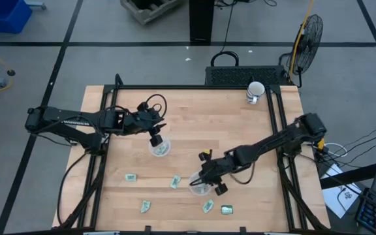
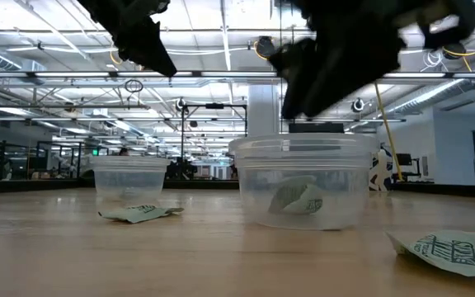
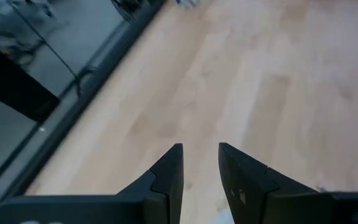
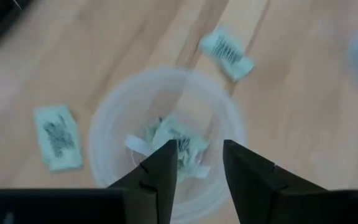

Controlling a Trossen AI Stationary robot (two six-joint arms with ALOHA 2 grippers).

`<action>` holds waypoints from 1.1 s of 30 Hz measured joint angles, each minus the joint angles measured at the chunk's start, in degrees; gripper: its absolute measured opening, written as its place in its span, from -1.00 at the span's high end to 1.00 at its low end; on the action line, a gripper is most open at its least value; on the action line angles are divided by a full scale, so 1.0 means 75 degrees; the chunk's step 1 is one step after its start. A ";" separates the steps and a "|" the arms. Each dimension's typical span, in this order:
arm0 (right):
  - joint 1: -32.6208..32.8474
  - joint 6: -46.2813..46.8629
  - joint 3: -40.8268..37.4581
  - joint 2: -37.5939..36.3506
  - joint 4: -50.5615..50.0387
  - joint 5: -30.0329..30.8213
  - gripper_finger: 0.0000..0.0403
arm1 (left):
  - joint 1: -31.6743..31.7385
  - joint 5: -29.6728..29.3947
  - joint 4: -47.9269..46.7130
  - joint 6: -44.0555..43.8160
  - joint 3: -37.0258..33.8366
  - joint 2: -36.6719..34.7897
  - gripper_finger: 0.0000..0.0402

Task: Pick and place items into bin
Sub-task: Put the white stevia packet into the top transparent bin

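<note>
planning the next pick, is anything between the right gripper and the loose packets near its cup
Nothing visible blocks them. The right gripper hangs open over its clear cup, which already holds a packet. Loose packets lie flat on bare table beside the cup, apart from it.

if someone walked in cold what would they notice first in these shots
Probably the two dark arms reaching in from opposite sides of the wooden table, each over a clear cup. The right gripper hangs open above the near cup, which has a green packet in it; the left gripper, also open, is over the other cup. Next, the loose green packets scattered along the table's front, such as one at front left.
</note>
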 joint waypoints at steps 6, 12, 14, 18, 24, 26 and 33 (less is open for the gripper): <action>-0.0001 0.0006 -0.0002 -0.1415 -0.0303 0.0006 0.47 | -0.0012 0.1000 -0.1671 -0.0671 0.0000 0.0000 0.46; -0.0074 -0.0588 -0.0003 -0.2364 -0.0317 0.0031 0.53 | -0.0253 0.2033 -0.4017 -0.2482 0.0000 0.0000 0.46; -0.0105 -0.0934 -0.0003 -0.2514 -0.0335 0.0033 0.54 | -0.0469 0.2430 -0.4375 -0.2980 -0.0047 0.0000 0.46; -0.0175 -0.1266 -0.0003 -0.2636 -0.0585 0.0244 0.54 | -0.1124 0.3297 -0.4367 -0.4164 -0.0480 0.0003 0.46; -0.0353 -0.1250 -0.0012 -0.2556 -0.1277 0.1561 0.54 | -0.2379 0.3746 -0.4216 -0.6436 -0.1431 0.0003 0.46; -0.0446 -0.1255 -0.0095 -0.2549 -0.1216 0.1772 0.54 | -0.2749 0.3755 -0.4129 -0.6882 -0.1610 0.0006 0.46; -0.0838 -0.1470 -0.0778 -0.2596 -0.0301 0.1751 0.54 | -0.3609 0.3747 -0.2921 -0.7477 -0.1885 0.0006 0.46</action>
